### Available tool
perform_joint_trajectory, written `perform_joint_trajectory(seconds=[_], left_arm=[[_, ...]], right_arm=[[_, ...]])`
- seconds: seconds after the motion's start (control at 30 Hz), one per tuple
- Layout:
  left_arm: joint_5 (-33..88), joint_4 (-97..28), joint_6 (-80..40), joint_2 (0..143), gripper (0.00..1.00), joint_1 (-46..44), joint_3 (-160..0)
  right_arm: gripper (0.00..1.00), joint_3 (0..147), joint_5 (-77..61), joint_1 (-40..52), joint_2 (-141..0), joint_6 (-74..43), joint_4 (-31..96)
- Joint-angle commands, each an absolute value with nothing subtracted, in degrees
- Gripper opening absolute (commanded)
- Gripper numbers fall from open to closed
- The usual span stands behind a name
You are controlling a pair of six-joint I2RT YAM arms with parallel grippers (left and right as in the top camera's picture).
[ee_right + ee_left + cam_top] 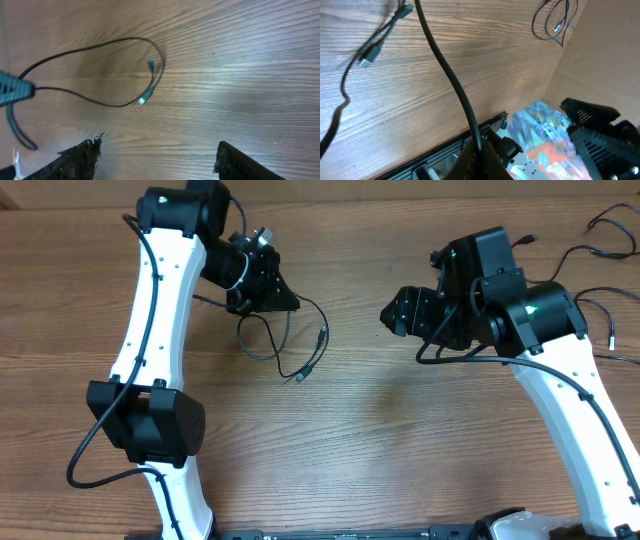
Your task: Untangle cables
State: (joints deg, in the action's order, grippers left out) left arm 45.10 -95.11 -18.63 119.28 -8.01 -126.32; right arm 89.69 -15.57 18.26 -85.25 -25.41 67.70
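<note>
A thin black cable (283, 345) hangs in loose loops above the wooden table, its plug ends (320, 335) hanging to the right. My left gripper (272, 292) is shut on this cable; in the left wrist view the cord (445, 70) runs straight into the closed jaws (479, 150). My right gripper (392, 313) hovers to the right of the loops, apart from them. It is open in the right wrist view (157, 160), with bare wood between its fingers (80, 160). The cable loop (100, 47) and a plug (142, 100) lie ahead of it.
More thin black cords (612, 235) lie at the table's far right corner, behind the right arm; the left wrist view shows them as a small curl (552, 22) near the table edge (560, 65). A metal rail (445, 152) runs along the near edge.
</note>
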Motion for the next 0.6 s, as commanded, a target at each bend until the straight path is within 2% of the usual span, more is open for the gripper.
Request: perform_joint_trajectory(seconds=[0.0, 0.23, 0.57], left_arm=[[45.4, -94.7, -25.7, 119.2, 0.04, -8.3, -127.3], [54.0, -93.8, -32.7, 119.2, 0.04, -8.2, -127.3], [57.5, -92.5, -41.4, 119.2, 0.04, -8.3, -127.3]], right_arm=[[0.77, 90.1, -16.8, 20.7, -85.3, -24.9, 67.3], [0.78, 90.1, -18.3, 24.4, -85.3, -25.0, 65.1], [0.76, 90.1, -26.5, 28.4, -85.3, -25.0, 58.0]])
